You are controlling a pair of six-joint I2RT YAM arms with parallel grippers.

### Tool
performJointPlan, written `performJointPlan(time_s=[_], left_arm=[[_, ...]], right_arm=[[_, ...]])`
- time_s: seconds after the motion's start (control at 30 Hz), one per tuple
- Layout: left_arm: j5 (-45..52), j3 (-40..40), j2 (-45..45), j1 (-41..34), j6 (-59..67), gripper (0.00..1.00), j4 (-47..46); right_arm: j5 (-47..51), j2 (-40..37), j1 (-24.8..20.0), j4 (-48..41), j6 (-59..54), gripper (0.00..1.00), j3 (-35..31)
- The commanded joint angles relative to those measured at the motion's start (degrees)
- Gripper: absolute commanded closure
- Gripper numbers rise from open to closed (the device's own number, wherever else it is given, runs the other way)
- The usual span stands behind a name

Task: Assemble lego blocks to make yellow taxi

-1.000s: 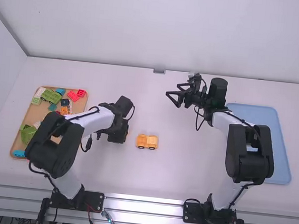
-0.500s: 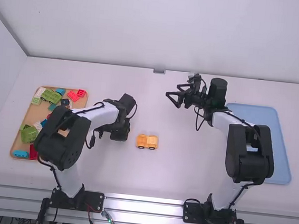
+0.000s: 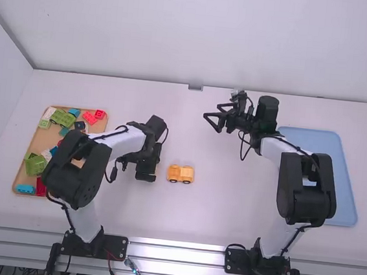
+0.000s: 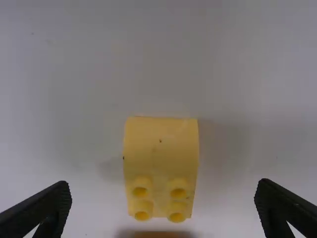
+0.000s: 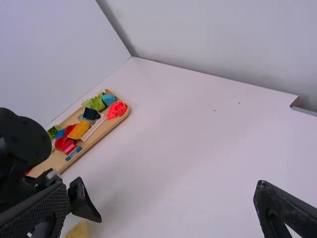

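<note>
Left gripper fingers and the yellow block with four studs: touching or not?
Apart. The left wrist view shows the left gripper open, with white table visible between each finger and the yellow block.

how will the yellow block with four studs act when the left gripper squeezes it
The yellow block looks like hard moulded plastic, so it should stay stiff. Its nearly straight sides suggest a steady grip, though the smooth stud-free part could be slippery. Its blocky outline makes rolling unlikely.

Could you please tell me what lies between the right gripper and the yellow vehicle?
In the high view, bare table separates the right gripper from the vehicle.
</note>
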Motion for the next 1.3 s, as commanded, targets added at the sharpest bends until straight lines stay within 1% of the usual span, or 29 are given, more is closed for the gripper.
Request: performJointPlan(time_s=[0.0,0.1,0.23,0.27,0.3,0.33,0.37,0.4,0.43,0.47,0.5,0.63,0.7,0.77,0.8,0.83,0.87,0.93,0.97,1.03,1.07,1.1,1.2,1.27], left_arm=[[1.44,-0.59,0.04,-0.11,1.25,0.01,-0.39],[2.80,0.48,-1.25,0.52,6.91,0.01,-0.70],[3.08,6.69,-2.75,1.62,20.33,0.01,-7.21],[2.84,8.57,-3.06,1.99,25.59,0.01,-9.20],[2.49,11.41,-3.32,2.58,35.50,0.01,-11.91],[2.47,13.14,-3.39,2.84,42.73,0.01,-13.46],[2.51,15.28,-3.39,3.17,52.37,0.01,-15.19],[3.08,18.36,-3.39,3.72,65.13,0.01,-16.15],[2.99,20.13,-3.39,3.91,71.95,0.01,-16.70],[2.56,21.00,-3.39,4.07,75.56,0.01,-17.03],[0.50,22.80,-3.39,4.09,84.30,0.01,-17.07],[-6.91,25.00,-3.39,4.11,104.13,0.01,-17.09],[-7.96,25.18,-3.39,3.98,108.45,0.01,-16.90],[-7.50,25.14,-3.39,3.98,118.16,0.01,-16.17],[-6.45,25.14,-3.39,4.11,123.23,0.01,-16.09],[-3.50,25.11,-3.39,4.04,132.02,0.01,-16.02],[2.12,24.83,-3.41,4.20,142.09,0.01,-15.13],[6.38,24.76,-3.76,4.85,148.69,0.01,-14.80],[11.85,24.74,-4.07,5.70,157.83,0.01,-16.31],[19.58,24.74,-4.76,7.15,171.75,0.01,-20.41],[26.43,24.74,-5.31,9.27,183.47,0.01,-24.59],[30.73,24.74,-5.33,10.99,189.54,0.01,-27.28],[37.99,23.12,-5.31,15.58,203.71,0.01,-32.28],[40.44,20.48,-5.31,18.60,208.67,0.01,-31.58]], right_arm=[[-0.31,0.50,0.15,0.09,-0.02,0.01,0.70],[-0.31,0.50,0.15,0.07,-0.04,0.01,0.70],[-0.31,0.50,0.15,0.02,-0.02,0.01,0.70],[-0.31,0.50,0.15,-0.02,-0.04,0.01,0.70],[-0.31,0.50,0.15,-0.11,-0.04,0.01,0.70],[-0.33,0.50,0.15,-0.09,-0.04,0.01,0.70],[-0.28,0.50,0.15,-0.11,-0.04,0.01,0.70],[-0.31,0.50,0.15,-0.11,-0.02,0.01,0.70],[-0.31,0.50,0.15,-0.09,-0.04,0.01,0.70],[-0.28,0.50,0.15,-0.09,-0.04,0.01,0.70],[-0.31,0.50,0.15,-0.09,-0.04,0.01,0.70],[-0.28,0.50,0.15,-0.07,-0.07,0.01,0.70],[-0.33,0.50,0.15,0.04,-0.09,0.01,0.70],[-0.33,0.50,0.15,0.09,-0.31,0.01,0.70],[-0.39,0.50,0.15,0.09,-0.26,0.01,0.70],[-0.57,0.50,0.15,0.11,-0.26,0.01,0.70],[-0.55,0.50,0.13,0.07,-0.26,0.01,0.70],[-0.63,0.50,0.15,0.04,-0.24,0.01,0.70],[-1.44,0.50,0.15,0.04,-0.35,0.01,0.70],[-3.54,0.50,0.15,0.11,-1.53,0.01,0.70],[-6.29,0.50,0.15,0.11,-3.54,0.01,0.70],[-7.69,0.50,0.15,0.09,-4.48,0.01,0.70],[-9.53,0.50,0.15,0.07,-4.94,0.01,0.70],[-9.62,0.50,0.15,-0.13,-5.29,0.01,0.70]])
